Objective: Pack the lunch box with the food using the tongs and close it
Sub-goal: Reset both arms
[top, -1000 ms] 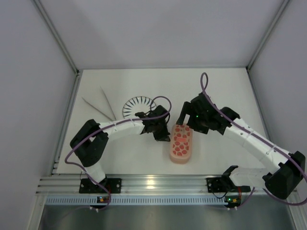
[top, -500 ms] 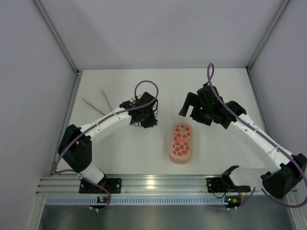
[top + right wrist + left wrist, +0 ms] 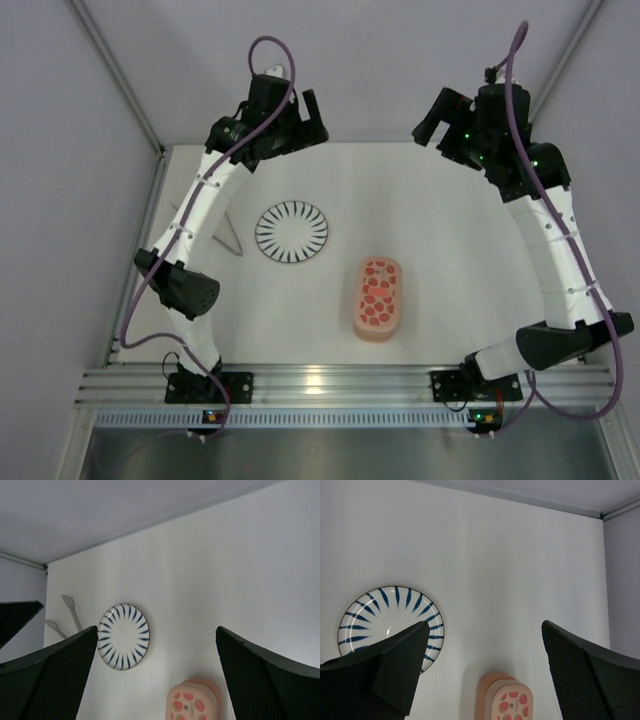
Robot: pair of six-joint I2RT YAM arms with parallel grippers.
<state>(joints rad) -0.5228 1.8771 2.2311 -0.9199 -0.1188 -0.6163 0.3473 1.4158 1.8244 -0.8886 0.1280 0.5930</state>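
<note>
The left gripper (image 3: 484,630) hangs high over the back of the table (image 3: 450,260), fingers spread wide and holding nothing. The right gripper (image 3: 156,628) is up there too, just as wide and bare. Below them the salmon-pink lunch box (image 3: 375,332) lies toward the front, right of middle, with its red-spotted lid (image 3: 379,292) on top. The striped plate (image 3: 291,231) sits apart from it, further back and to the left. The metal tongs (image 3: 72,611) lie beyond the plate near the left wall — from above, the left arm (image 3: 200,210) partly hides them.
</note>
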